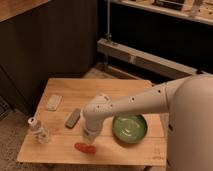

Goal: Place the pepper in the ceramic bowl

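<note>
The red-orange pepper [85,148] lies on the wooden table [100,90] near its front edge. The green ceramic bowl [129,127] sits on the table to the pepper's right, empty. My white arm reaches in from the right, and my gripper [90,135] hangs just above the pepper, slightly behind it. The wrist leaves most of the gripper in view.
A clear plastic bottle [39,131] stands at the table's front left. A flat grey object [73,118] lies left of the arm, and a pale packet [53,102] sits farther back left. A metal shelf rail runs behind the table.
</note>
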